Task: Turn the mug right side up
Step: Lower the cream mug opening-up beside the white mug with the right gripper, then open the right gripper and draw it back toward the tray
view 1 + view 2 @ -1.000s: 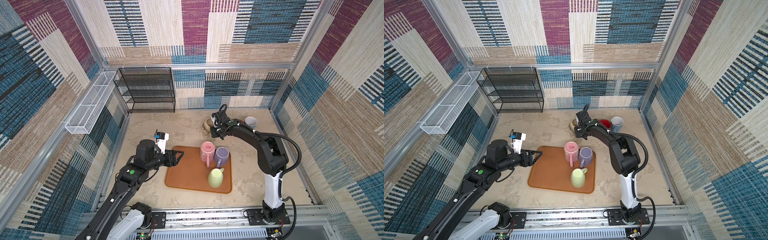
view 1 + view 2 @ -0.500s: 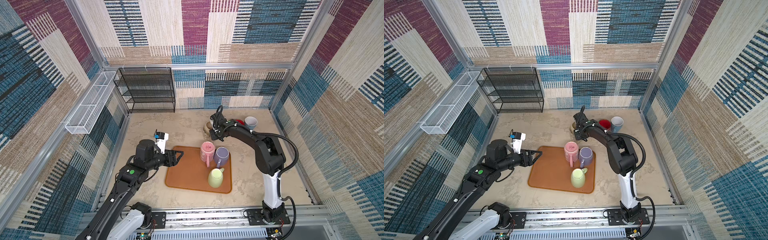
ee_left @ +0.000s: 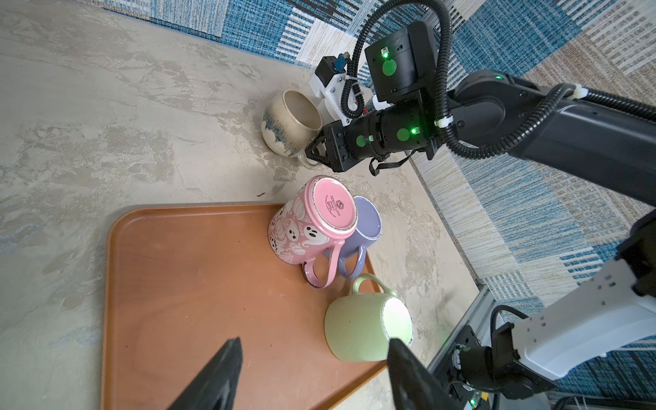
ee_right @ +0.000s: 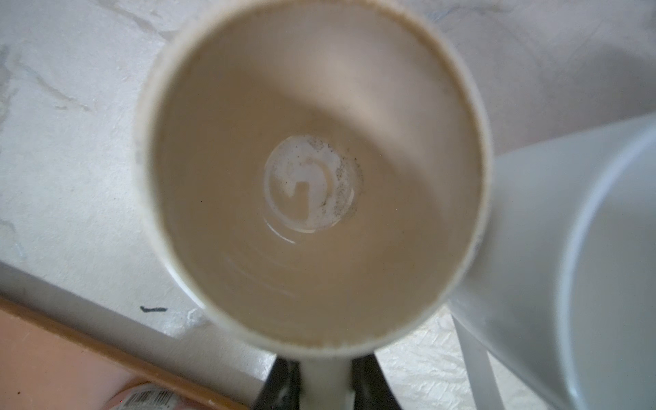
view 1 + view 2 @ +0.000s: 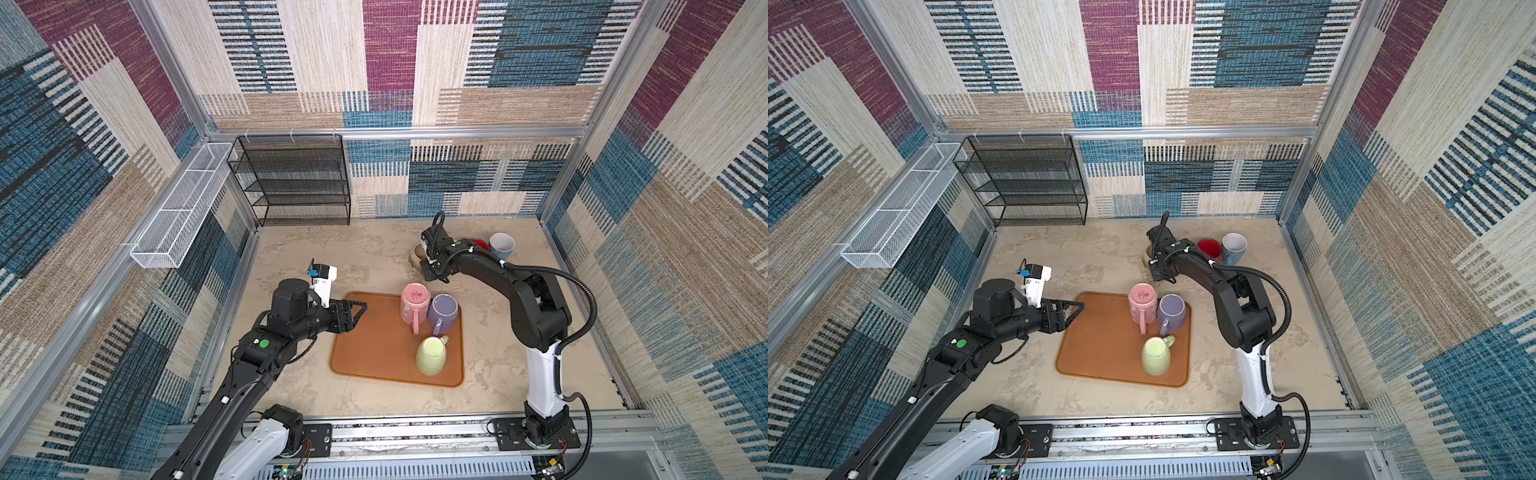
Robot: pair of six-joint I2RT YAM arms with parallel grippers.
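A beige mug [image 3: 291, 124] with blue glaze stands mouth up on the table behind the tray, partly hidden by the arm in both top views [image 5: 416, 252] [image 5: 1146, 257]. My right gripper [image 3: 312, 154] is shut on its handle. In the right wrist view the mug's hollow inside [image 4: 319, 170] fills the picture and the handle runs down between the right gripper's [image 4: 324, 385] dark fingers. My left gripper [image 5: 359, 309] [image 3: 314, 346] hangs open and empty over the tray's left part.
On the orange tray [image 5: 374, 349] a pink mug [image 5: 414, 301], a purple mug [image 5: 444, 311] and a green mug [image 5: 432, 355] stand upside down. A red mug [image 5: 478, 244] and a white mug [image 5: 501, 245] stand behind. A black rack [image 5: 299, 178] fills the back left.
The right wrist has shifted slightly to the left at the beige mug, still gripping its handle. The left arm has not moved.
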